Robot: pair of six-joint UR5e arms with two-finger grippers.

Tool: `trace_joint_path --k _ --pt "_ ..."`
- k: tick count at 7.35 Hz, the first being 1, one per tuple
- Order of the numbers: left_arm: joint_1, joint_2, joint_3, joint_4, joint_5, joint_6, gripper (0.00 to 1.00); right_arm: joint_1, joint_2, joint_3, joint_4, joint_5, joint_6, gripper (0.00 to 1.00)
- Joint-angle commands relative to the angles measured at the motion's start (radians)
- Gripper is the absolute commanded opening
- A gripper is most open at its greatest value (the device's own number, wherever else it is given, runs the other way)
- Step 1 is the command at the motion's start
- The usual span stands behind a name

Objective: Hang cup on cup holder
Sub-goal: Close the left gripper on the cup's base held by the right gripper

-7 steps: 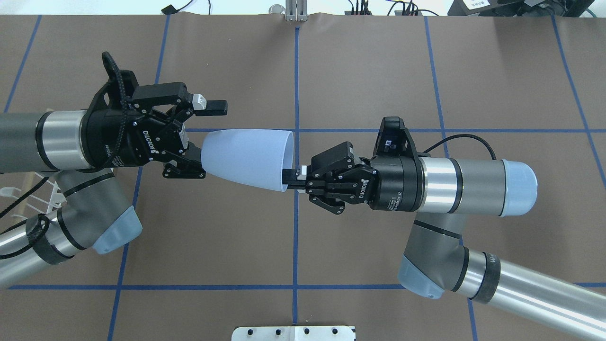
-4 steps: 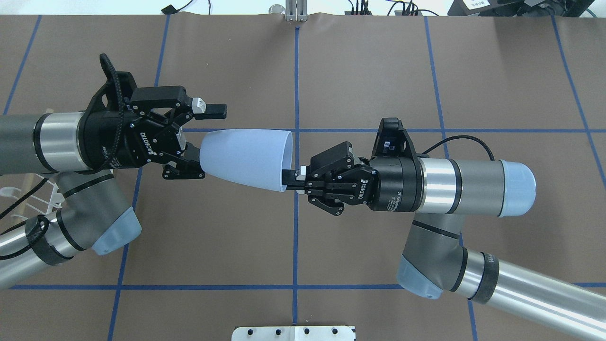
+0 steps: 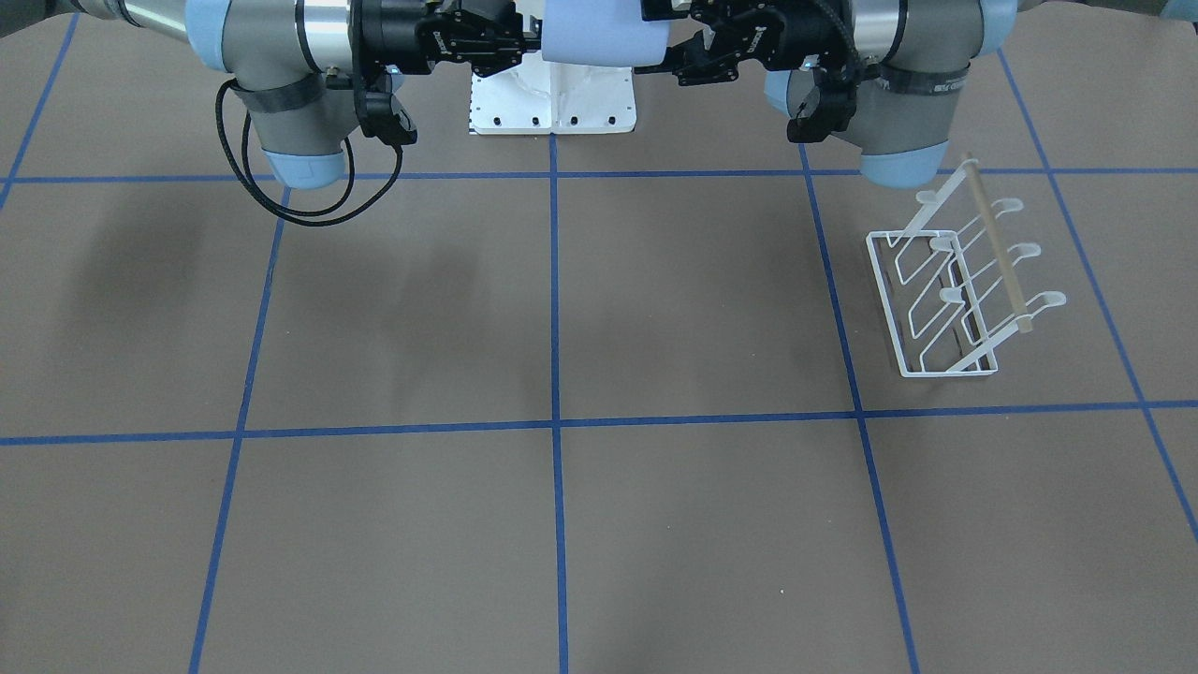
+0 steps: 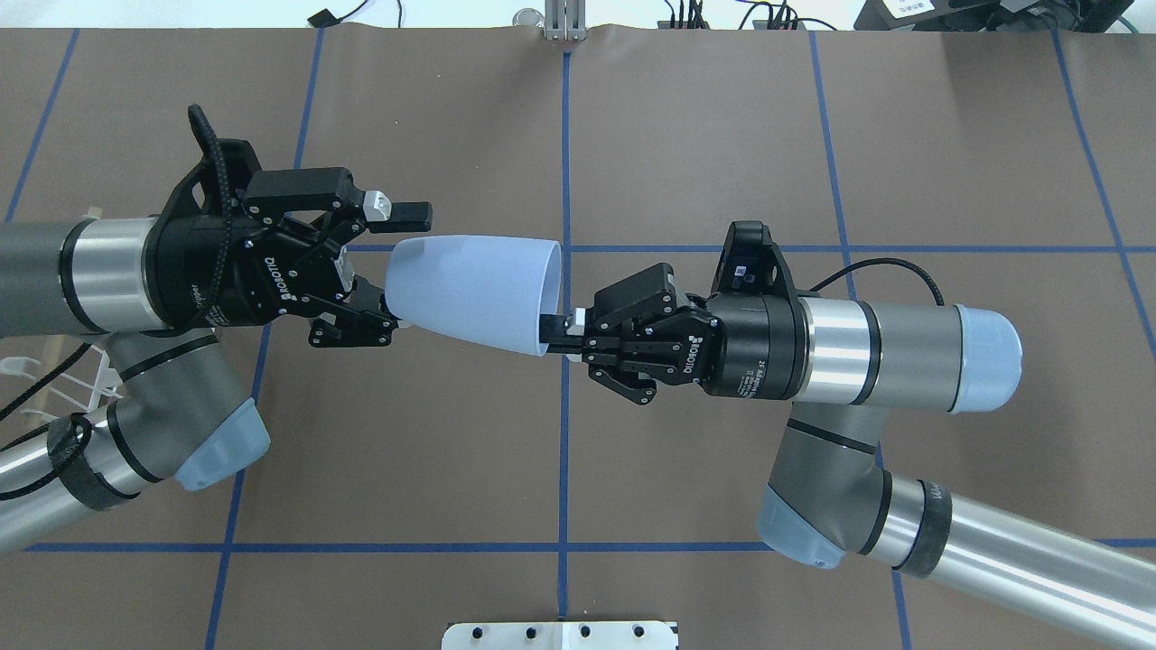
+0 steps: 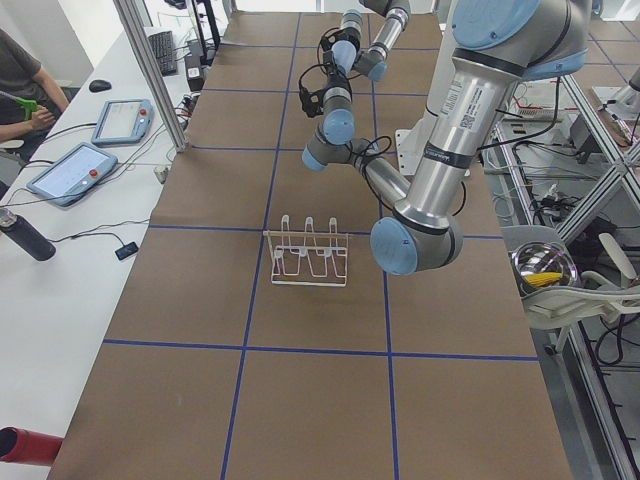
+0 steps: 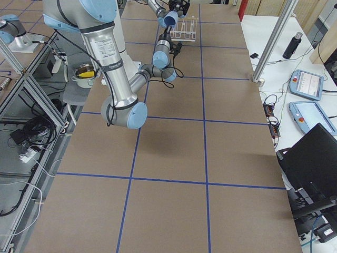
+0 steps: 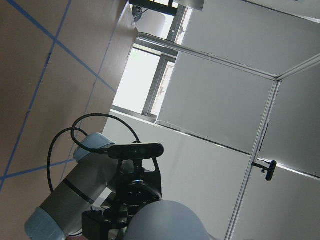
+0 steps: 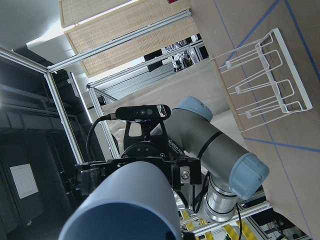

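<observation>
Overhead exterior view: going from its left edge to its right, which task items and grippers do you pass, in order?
cup holder, only a sliver at the left edge → left gripper, open around the cup's base → cup → right gripper, shut on the cup's rim

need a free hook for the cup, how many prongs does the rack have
6 prongs on the rack: three tips each side of the wooden rod, none seemingly hidden. All bare; the cup is up in the air, off the rack.

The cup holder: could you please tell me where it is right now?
The cup holder stands on the table at the robot's left, on the front-facing view's right, near the left arm's elbow.
</observation>
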Motion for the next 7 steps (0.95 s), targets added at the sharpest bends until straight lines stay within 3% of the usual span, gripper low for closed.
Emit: trace_joint_path --k 1,2,3,4,7 --pt "0.001 -0.001 -0.003 -0.002 0.000 0.000 0.76 0.000 0.001 -0.001 0.001 -0.001 0.000 0.00" --pt "0.001 0.000 0.000 -0.002 0.000 0.000 0.43 0.000 0.002 -0.001 0.000 -0.001 0.000 0.00" --pt "0.001 0.002 0.002 -0.002 0.000 0.000 0.05 -0.001 0.005 -0.001 0.000 -0.009 -0.002 0.83" --pt "0.001 0.002 0.004 -0.002 0.000 0.001 0.00 -0.001 0.007 0.000 -0.002 -0.026 -0.002 1.00" --pt "0.003 0.002 0.005 0.000 0.000 0.001 0.00 0.037 0.007 0.014 0.001 -0.040 0.000 1.00"
